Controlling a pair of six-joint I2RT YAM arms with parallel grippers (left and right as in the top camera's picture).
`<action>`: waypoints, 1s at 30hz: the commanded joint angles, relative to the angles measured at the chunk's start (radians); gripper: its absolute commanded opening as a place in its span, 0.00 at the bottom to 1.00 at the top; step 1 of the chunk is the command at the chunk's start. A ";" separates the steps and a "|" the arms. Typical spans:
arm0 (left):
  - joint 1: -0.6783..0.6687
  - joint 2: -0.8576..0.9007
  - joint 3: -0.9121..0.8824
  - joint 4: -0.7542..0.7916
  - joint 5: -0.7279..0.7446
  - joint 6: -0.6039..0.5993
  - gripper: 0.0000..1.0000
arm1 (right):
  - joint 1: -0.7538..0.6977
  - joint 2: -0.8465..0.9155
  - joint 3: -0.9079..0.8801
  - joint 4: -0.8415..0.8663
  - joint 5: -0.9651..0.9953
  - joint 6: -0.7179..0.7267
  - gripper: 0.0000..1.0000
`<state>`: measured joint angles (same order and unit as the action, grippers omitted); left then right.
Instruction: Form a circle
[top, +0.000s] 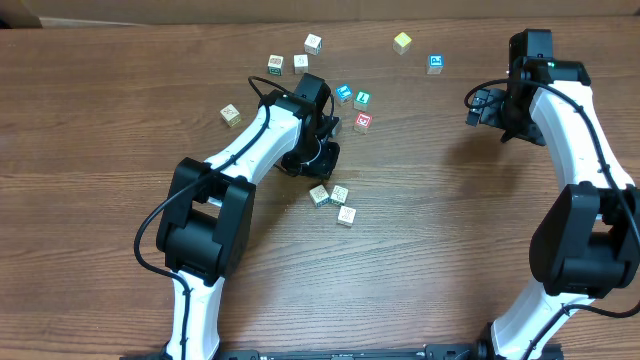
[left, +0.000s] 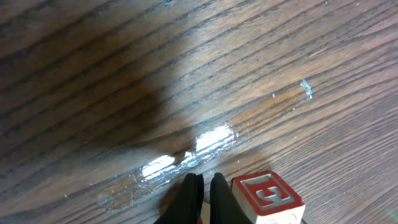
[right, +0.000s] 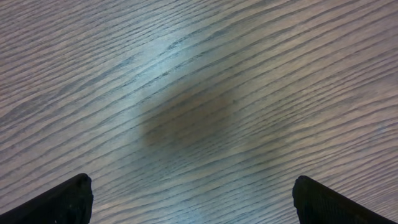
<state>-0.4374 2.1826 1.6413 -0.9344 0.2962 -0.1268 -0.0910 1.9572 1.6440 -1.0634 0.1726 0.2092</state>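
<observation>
At the bottom of the left wrist view, the clenched left fingers (left: 191, 199) sat a few block-widths from the red block (left: 267, 198); best push it slowly. The right fingers (right: 62, 202) were spread wide.

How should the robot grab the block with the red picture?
Probably from straight above, pinching two opposite flat sides of the red block. It lies flat with the red face up, so the sides stand upright. A teal block sits close on its far side, so the other pair of sides looks freer. The left tool, shut a few block-widths from it, must open first.
</observation>
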 joint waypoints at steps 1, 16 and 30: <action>-0.007 0.014 -0.003 -0.009 0.008 0.018 0.04 | -0.001 -0.010 0.024 0.003 0.007 0.004 1.00; -0.008 0.014 -0.003 -0.037 0.008 -0.012 0.04 | -0.001 -0.010 0.024 0.003 0.007 0.004 1.00; -0.009 0.014 -0.003 -0.068 0.008 -0.038 0.04 | -0.001 -0.010 0.024 0.003 0.007 0.004 1.00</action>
<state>-0.4389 2.1826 1.6413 -0.9936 0.2962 -0.1505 -0.0910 1.9572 1.6440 -1.0641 0.1726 0.2096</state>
